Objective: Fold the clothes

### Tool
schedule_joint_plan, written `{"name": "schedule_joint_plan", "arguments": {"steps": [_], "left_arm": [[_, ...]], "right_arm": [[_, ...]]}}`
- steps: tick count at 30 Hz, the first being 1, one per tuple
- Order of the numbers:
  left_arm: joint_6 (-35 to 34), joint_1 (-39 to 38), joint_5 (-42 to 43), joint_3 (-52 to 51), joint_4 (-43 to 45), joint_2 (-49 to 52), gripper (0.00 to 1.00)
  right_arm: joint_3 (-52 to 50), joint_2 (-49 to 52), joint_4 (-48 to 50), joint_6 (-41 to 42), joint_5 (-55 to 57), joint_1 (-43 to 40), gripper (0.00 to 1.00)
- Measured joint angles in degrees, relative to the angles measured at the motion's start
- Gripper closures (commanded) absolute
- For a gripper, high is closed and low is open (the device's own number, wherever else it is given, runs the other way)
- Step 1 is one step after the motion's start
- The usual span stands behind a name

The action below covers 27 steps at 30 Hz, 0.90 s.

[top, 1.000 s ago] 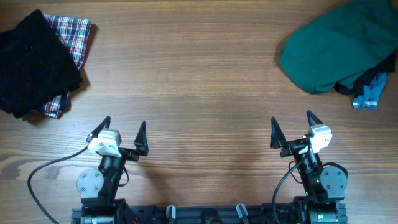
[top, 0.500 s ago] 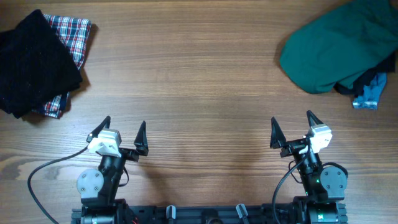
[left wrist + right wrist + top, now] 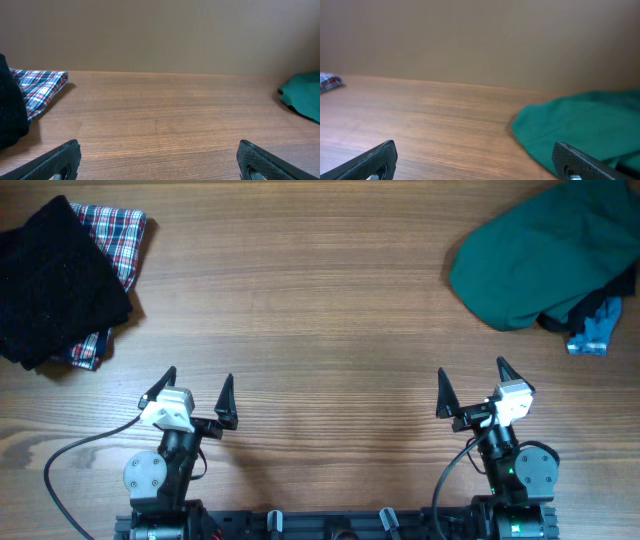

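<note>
Green garment: the clothes (image 3: 545, 255) lie in a rumpled heap at the far right corner of the table (image 3: 320, 320), with one side running off the picture's edge. No neat crease or squared edge shows.
Left gripper: the left gripper (image 3: 200, 375) has its fingers spread wide with nothing between them. It sits at the near edge of the table, well apart from the heap.
Right gripper: the right gripper (image 3: 470, 368) is just as wide and empty. It is the nearer arm to the heap but not touching it.
Other cloth: a black knit (image 3: 55, 280) lies on top of a plaid cloth (image 3: 118, 230) at the far left. A small blue piece (image 3: 597, 330) sits against the heap's near side, and it may be a separate item.
Done so far: nothing, by the look of it; the job seems to be at its very start.
Left to do: reach the heap, bring it toward the middle, spread it flat, then fold it.
</note>
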Motion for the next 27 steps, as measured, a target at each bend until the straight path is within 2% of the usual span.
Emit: {"name": "schedule_joint_plan", "arguments": {"steps": [4,9,12,19,23,27], "left_arm": [[0.0,0.0,0.0,0.0,0.0,0.0,0.0],[0.0,0.0,0.6,0.0,0.0,0.0,0.0],[-0.7,0.0,2.0,0.0,0.2,0.0,0.0],[-10.5,0.0,6.8,0.0,0.5,0.0,0.0],[-15.2,0.0,9.4,0.0,2.4,0.0,0.0],[-16.7,0.0,13.1,-0.1,5.7,0.0,0.0]], "right_arm": [[0.0,0.0,0.0,-5.4,0.0,0.0,0.0],[0.0,0.1,2.2,-7.1,-1.9,0.0,0.0],[0.0,0.2,6.3,-7.1,-13.9,0.0,0.0],[0.0,0.3,14.1,-7.1,-41.6,0.0,0.0],[0.0,0.3,22.2,-6.1,-47.6,0.0,0.0],[0.0,0.3,23.5,2.3,-44.8,0.0,0.0]]}}
